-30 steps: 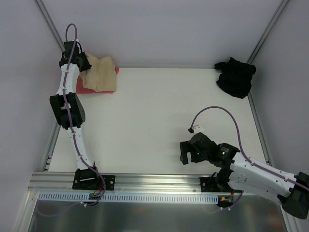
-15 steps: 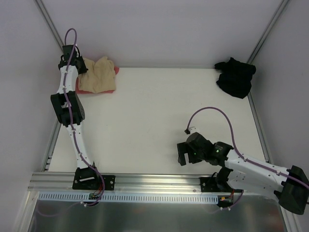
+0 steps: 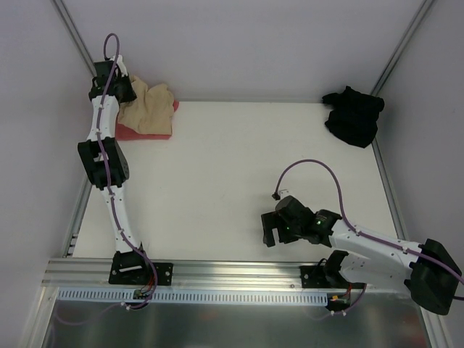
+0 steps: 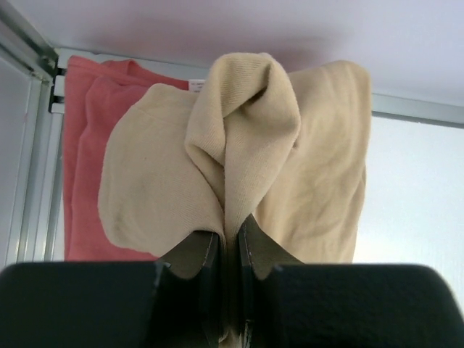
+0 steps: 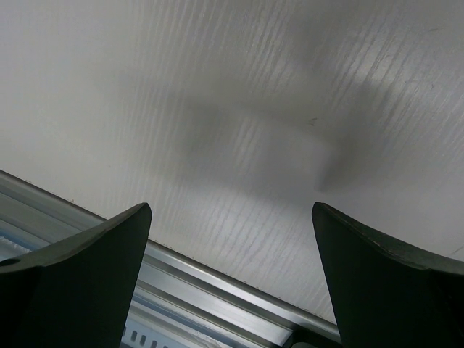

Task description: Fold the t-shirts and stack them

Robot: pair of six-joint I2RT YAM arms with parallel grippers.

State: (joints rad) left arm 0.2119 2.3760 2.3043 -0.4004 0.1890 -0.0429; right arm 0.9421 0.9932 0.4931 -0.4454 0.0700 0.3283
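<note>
- My left gripper (image 4: 230, 250) is pinched almost shut on a fold of the tan-beige t-shirt (image 4: 312, 159). The cloth rises in a peak just past the jaws, so I judge it is lifted by that pinch and not merely pressed down.
- The tan-beige t-shirt lies on top of the salmon-red t-shirt (image 4: 80, 174), which peeks out from beneath along the near edge of the pile. Both sit in the far left corner of the table (image 3: 239, 167), close against the frame rail (image 4: 29, 181). I take that corner to be the stacking spot.
- The left arm (image 3: 109, 181) reaches far along the left edge to get there, its wrist over the pile. The tan layer looks lumpy, not square, so I judge I am tidying it over the red one.
- My right gripper (image 3: 270, 233) stands wide open and holds nothing. Its wrist view shows only bare table and the near rail (image 5: 217, 290) between the fingers. It sits low near the near edge, right of centre, well out of the left arm's way.
- The black t-shirt (image 3: 353, 116) is a crumpled heap at the far right corner, well apart from both grippers. It looks unfolded, so I judge it to be the work left, with the free right arm the nearer one to fetch it.
</note>
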